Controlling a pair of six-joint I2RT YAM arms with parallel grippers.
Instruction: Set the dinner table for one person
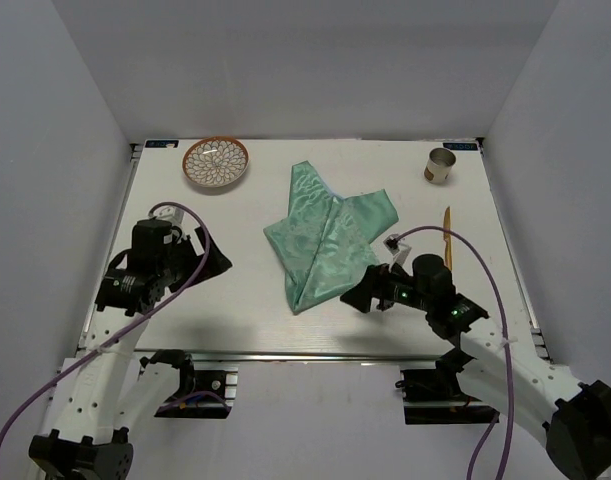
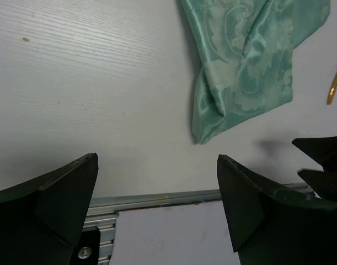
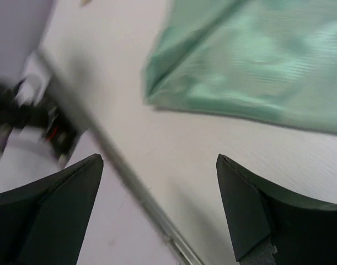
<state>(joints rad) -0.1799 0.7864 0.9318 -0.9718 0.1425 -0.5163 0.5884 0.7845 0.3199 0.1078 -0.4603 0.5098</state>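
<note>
The white dinner table (image 1: 235,310) bears a crumpled shiny green cloth (image 1: 325,235) at its middle. A patterned brown-rimmed plate (image 1: 216,162) sits at the back left and a metal cup (image 1: 439,166) at the back right. A thin gold utensil (image 1: 447,235) lies right of the cloth. My left gripper (image 1: 211,262) is open and empty over the table's left side. My right gripper (image 1: 361,295) is open and empty by the cloth's near right edge. The left wrist view shows the cloth (image 2: 245,61) and the utensil (image 2: 336,77). The right wrist view shows the cloth (image 3: 256,61), blurred.
The table's metal rail front edge (image 2: 157,197) runs just below my left gripper (image 2: 157,182) and crosses under my right gripper (image 3: 160,187). Grey walls enclose the table on three sides. The right gripper's fingers (image 2: 322,160) show in the left wrist view.
</note>
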